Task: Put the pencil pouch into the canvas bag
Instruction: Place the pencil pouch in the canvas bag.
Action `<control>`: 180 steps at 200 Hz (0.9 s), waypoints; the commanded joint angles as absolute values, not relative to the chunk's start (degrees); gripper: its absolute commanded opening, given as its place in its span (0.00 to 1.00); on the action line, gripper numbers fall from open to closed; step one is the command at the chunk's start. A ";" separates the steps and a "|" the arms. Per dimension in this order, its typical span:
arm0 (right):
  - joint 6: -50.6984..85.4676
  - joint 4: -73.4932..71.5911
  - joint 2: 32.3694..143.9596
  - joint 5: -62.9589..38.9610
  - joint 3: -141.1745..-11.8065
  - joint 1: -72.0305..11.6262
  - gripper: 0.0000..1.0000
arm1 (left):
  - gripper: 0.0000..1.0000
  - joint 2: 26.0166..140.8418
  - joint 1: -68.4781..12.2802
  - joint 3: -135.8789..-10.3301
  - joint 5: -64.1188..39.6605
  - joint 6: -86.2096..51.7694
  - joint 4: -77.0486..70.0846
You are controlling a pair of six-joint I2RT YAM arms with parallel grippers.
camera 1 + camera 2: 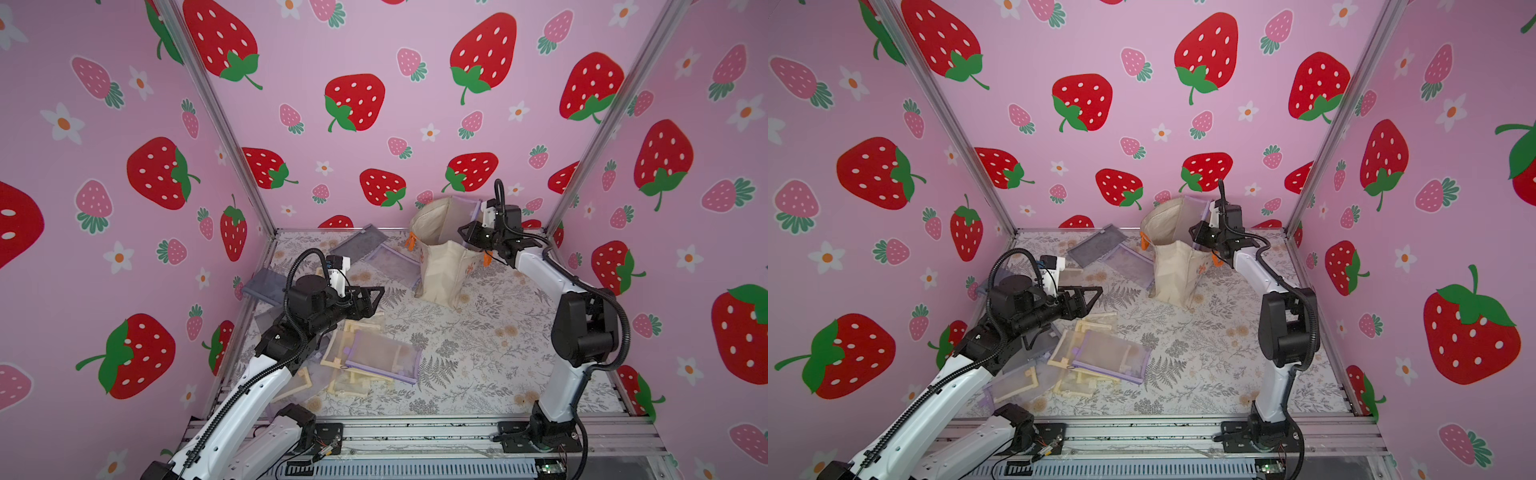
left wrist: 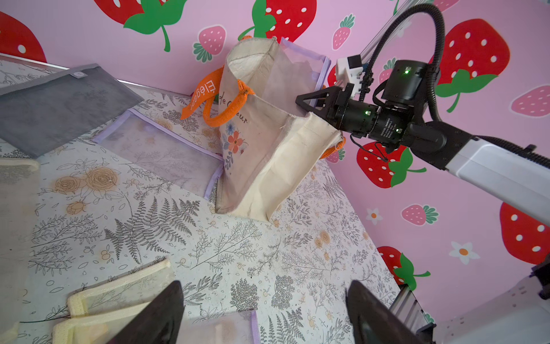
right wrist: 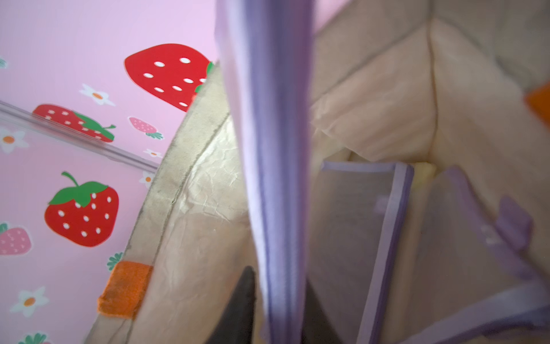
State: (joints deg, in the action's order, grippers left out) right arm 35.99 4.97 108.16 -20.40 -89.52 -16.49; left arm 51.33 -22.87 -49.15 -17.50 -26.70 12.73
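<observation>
The bag (image 1: 440, 266) stands at the back of the desk (image 1: 478, 353), close to the rear wall, with its mouth open and its orange handles hanging at the sides. The pouch (image 1: 465, 212), clear mesh with purple trim, stands on edge in the mouth. Its lower part is inside the bag and its upper part sticks out above the rim. In the right wrist view its purple edge (image 3: 273, 149) runs down into the bag, where two inner pouches (image 3: 357, 223) with the same trim already lie.

The right tool (image 2: 300, 102) is at the rim, with one finger on each side of the pouch's edge. Whether it pinches the edge or has let go cannot be told.

The left tool (image 1: 376, 297) hovers over the near left part of the desk, pointing towards the bag and well apart from it. Its fingers (image 2: 160, 315) are spread wide with nothing between them. Below it lies a pile of pouches (image 1: 365, 357), cream and purple trimmed, overlapping one another. A grey pouch (image 2: 59, 104) lies flat at the back left. A flat pouch (image 2: 166, 155) with purple trim lies between it and the bag, one corner touching the bag's base.
</observation>
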 commanded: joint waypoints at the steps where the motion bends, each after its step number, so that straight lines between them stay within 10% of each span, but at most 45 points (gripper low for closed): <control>1: 32.24 10.14 104.37 -16.76 -90.44 -16.70 0.49 | 0.87 50.38 -22.85 -48.46 -16.87 -25.71 12.01; 32: 26.57 15.56 102.84 -12.74 -94.07 -16.79 0.65 | 0.87 50.45 -22.85 -48.31 -17.14 -25.78 11.65; 107: 18.13 25.40 104.05 -5.03 -103.86 -17.42 0.59 | 0.87 54.69 -22.48 -53.03 -9.19 -25.42 25.37; 180: 3.80 42.07 93.20 -2.64 -101.74 -35.43 0.78 | 0.87 56.99 -21.00 -46.83 -13.33 -32.72 35.81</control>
State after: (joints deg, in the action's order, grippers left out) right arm 8.73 34.22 98.24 0.27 -103.92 -30.09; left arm 58.24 -21.17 -49.91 -11.51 -28.82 31.20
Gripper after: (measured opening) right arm 0.771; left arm 0.875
